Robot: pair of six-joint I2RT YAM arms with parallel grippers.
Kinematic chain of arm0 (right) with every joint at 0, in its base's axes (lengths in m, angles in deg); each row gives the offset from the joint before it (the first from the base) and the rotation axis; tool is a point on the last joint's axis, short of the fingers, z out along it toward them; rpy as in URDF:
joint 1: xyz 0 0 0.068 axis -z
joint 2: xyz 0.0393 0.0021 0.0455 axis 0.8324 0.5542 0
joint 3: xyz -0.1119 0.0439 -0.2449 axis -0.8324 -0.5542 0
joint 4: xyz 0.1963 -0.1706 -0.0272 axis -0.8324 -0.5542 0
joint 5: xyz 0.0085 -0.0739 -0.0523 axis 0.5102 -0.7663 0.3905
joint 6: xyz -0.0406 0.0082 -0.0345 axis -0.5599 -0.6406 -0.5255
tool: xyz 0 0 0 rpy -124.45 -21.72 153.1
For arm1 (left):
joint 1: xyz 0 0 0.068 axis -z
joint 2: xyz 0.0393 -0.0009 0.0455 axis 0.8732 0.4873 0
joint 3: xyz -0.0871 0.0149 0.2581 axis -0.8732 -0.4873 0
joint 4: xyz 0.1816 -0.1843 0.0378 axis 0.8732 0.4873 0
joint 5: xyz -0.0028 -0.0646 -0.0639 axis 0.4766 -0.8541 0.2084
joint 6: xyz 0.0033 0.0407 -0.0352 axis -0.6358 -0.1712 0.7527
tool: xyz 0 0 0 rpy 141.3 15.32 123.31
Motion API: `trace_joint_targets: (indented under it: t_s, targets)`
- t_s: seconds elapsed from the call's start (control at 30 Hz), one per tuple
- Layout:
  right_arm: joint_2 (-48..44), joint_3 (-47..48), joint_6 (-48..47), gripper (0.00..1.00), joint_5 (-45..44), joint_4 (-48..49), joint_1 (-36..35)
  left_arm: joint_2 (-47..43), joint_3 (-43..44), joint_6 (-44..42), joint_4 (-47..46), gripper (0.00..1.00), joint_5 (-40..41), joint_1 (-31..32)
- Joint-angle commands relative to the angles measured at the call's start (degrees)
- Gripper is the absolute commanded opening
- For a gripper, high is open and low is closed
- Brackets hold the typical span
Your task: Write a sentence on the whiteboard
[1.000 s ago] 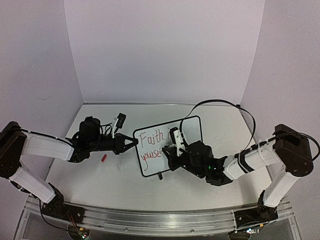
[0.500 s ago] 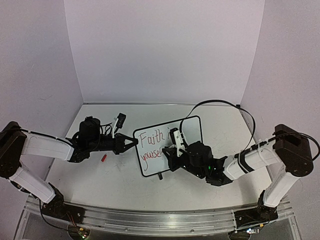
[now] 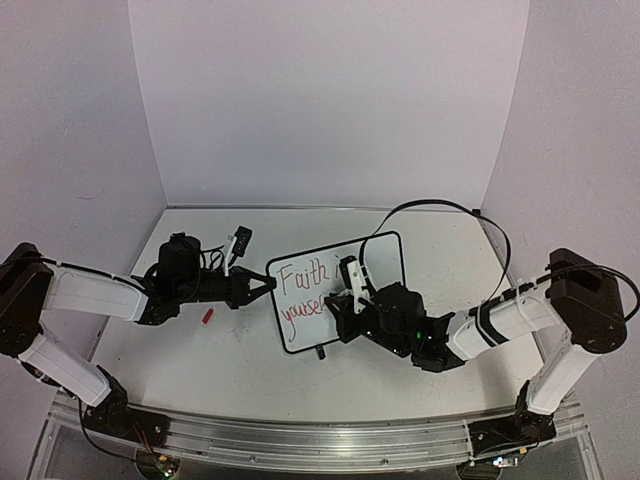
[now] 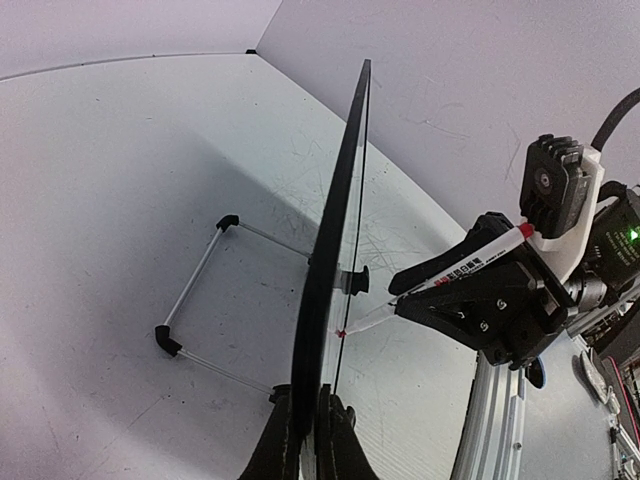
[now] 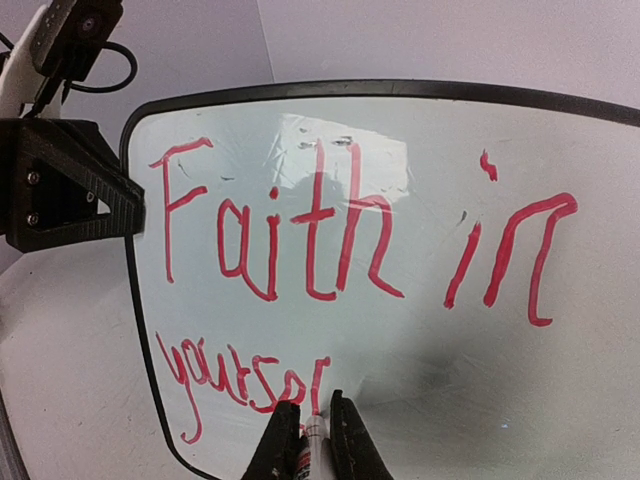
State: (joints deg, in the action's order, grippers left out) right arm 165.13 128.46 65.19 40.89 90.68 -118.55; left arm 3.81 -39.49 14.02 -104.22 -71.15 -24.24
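Observation:
The whiteboard (image 3: pixel 300 290) stands tilted at the table's middle, with red writing "Faith in" above "yourse" and a further stroke. My left gripper (image 3: pixel 268 285) is shut on its left edge; in the left wrist view the board (image 4: pixel 335 230) is edge-on between my fingers (image 4: pixel 275 445). My right gripper (image 3: pixel 345 305) is shut on a red marker (image 5: pixel 310 450), its tip touching the board (image 5: pixel 400 330) at the end of the lower line. The marker also shows in the left wrist view (image 4: pixel 470 265).
A small red cap (image 3: pixel 208 316) lies on the tabletop left of the board, under my left arm. The board's wire stand with black feet (image 4: pixel 200 290) rests behind it. Purple walls enclose the table on three sides.

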Motion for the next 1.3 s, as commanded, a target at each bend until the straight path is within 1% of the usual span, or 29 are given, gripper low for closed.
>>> trace_joint_targets:
  t_s: [0.0, 0.13, 0.27, 0.47, 0.7, 1.27]
  targets:
    - [-1.46, -0.58, -1.48, 0.00, -4.35, -2.44, 0.36, -1.77, 0.46, -2.63, 0.65, 0.00, 0.63, -0.13]
    - [-5.81, -1.39, -3.89, 0.00, -4.00, 0.76, 0.34, -1.95, 0.26, -2.46, 0.71, 0.00, 0.84, -0.12]
    - [-9.07, -1.95, -5.17, 0.00, -3.27, 1.98, 0.45, -1.90, 0.43, -2.35, 0.83, 0.00, 0.76, -0.12]
    - [-5.78, 0.33, -5.57, 0.00, -1.74, 2.45, 0.92, -1.02, 1.11, -2.38, 0.82, 0.00, 0.42, -0.12]
    - [-4.62, 0.51, -6.00, 0.00, -3.29, 4.56, 0.93, -1.28, 0.84, -2.52, 0.85, 0.00, 0.51, -0.11]
    - [-0.99, 2.91, -6.90, 0.00, -4.94, 4.34, 1.01, -2.24, 0.34, -2.62, 0.97, 0.00, 0.67, -0.11]
